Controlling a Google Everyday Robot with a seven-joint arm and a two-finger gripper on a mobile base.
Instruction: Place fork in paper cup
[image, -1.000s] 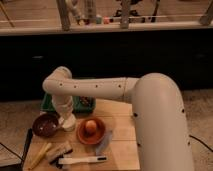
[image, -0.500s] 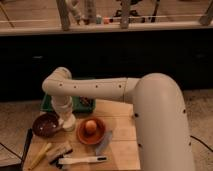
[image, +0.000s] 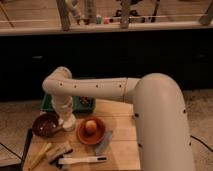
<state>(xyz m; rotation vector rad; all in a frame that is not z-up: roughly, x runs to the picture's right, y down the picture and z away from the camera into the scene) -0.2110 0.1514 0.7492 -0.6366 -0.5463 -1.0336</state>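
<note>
**Claw Hanging Right Over the Little White Cup**

The robot's arm is curving down to the worktop (image: 120, 150), and the claw (image: 64, 113) is hanging right on top of the paper cup (image: 69, 123). The cup is standing between the brown bowl (image: 45, 125) and the orange dish (image: 83, 140), close to both. I cannot tell if the claw is open or closed. I am not finding the fork for sure. Maybe the claw is hiding it at the cup, or maybe it is the long white tool (image: 85, 160) lying at the front. A fork is probably feeling light, hard and a bit slippery, so holding it around the middle of its handle is looking best. The paper cup is looking light and tippy, so the fork is needing to go in gently, straight down
</note>
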